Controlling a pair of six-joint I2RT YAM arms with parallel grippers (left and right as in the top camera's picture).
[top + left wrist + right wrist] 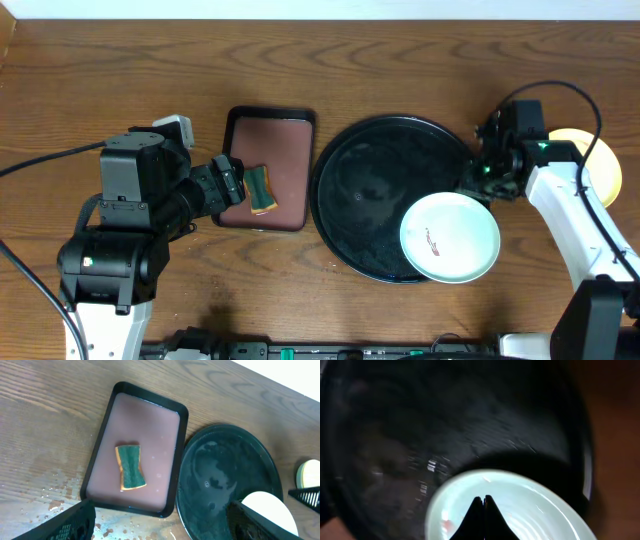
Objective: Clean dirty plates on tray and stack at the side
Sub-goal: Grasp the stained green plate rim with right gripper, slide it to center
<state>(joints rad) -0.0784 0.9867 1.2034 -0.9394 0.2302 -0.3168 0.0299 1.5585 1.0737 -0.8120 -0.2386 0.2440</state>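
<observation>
The black tray (345, 190) lies at the table's middle and also shows in the left wrist view (220, 475). A mint-blue plate (455, 235) with a reddish smear sits on its front right rim, also seen in the right wrist view (530, 500) and the left wrist view (270, 510). A pale yellow plate (600, 160) lies on the table to the right, half hidden by my right arm. I see no second mint-blue plate. My right gripper (483, 497) is shut and empty, just over the mint-blue plate's far edge (478, 183). My left gripper (160, 525) is open and empty.
A rectangular brown tray (285, 140) left of the black tray holds pinkish liquid and a green sponge (262, 188), also seen in the left wrist view (130, 466). My left gripper (232, 185) hovers at its left front edge. Wet spots (65, 495) mark the table there.
</observation>
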